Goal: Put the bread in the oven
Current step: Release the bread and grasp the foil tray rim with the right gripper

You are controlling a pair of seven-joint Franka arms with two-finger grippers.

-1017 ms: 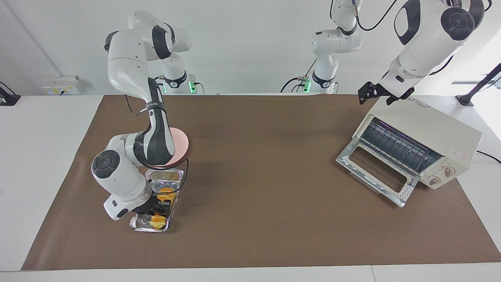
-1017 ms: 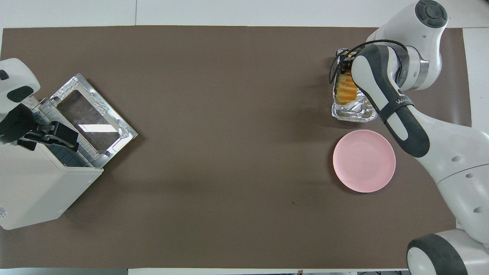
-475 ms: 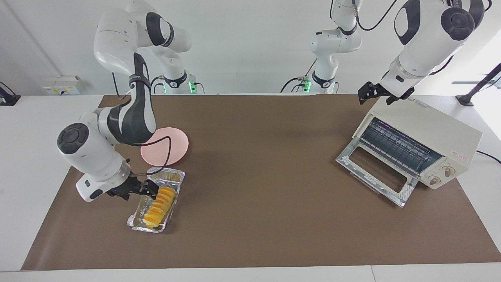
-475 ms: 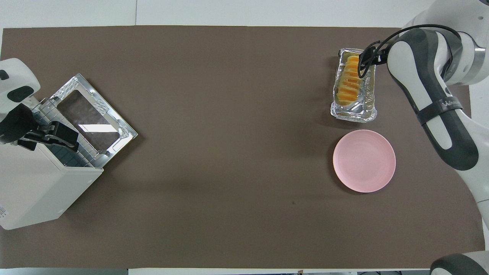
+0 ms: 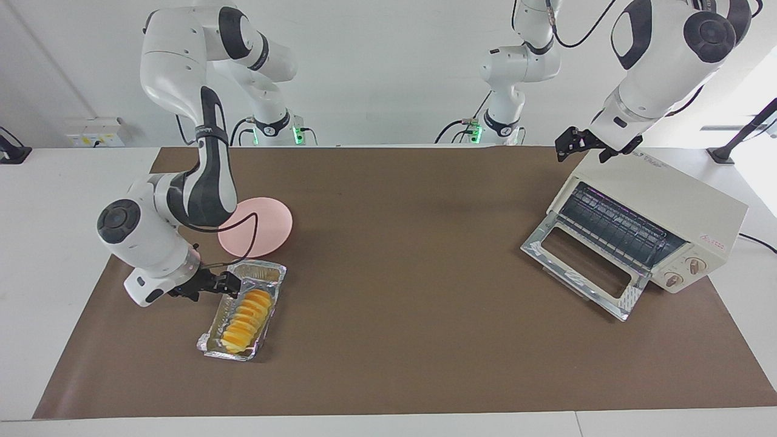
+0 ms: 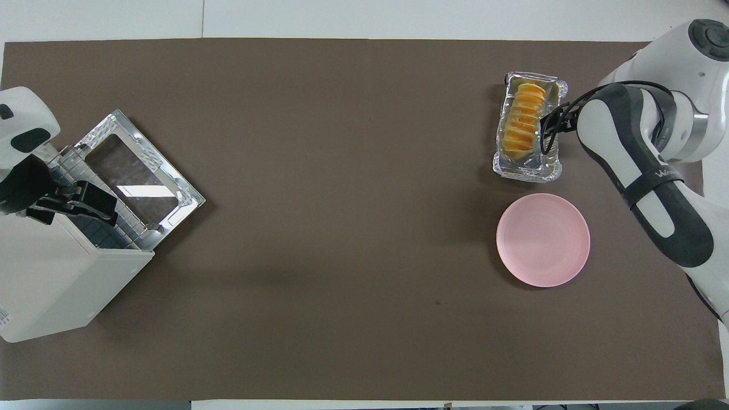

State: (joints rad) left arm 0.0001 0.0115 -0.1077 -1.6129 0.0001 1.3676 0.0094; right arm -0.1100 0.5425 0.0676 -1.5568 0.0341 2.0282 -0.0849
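Here, we set down what we see, line by line.

Hidden or cut off: in the overhead view the oven (image 6: 57,273) runs off the edge of the picture, and so does most of the right arm; we cannot read the oven's knobs there. We cannot make out whether the right gripper (image 5: 234,285) touches the foil tray (image 5: 270,271).

Bread: the bread (image 5: 246,318) lies in the foil tray, farther from the robots than the pink plate (image 5: 267,227), at the right arm's end of the table.

Right gripper: low at the tray's edge beside the bread, holding nothing; we cannot tell from its fingertips how wide it stands.

Left gripper: the left gripper (image 5: 580,144) waits over the oven's top, fingers spread wide, holding nothing.

Oven: door dropped open, at the left arm's end of the table.

Changed: a second ago the right gripper sat down over the bread in the tray; we now find it drawn off to the tray's side, the bread lying uncovered. The left arm has not moved.

View against view: the facing view shows the oven's rack and two knobs; the overhead view shows the whole pink plate (image 6: 543,240), which the right arm partly covers in the facing view.
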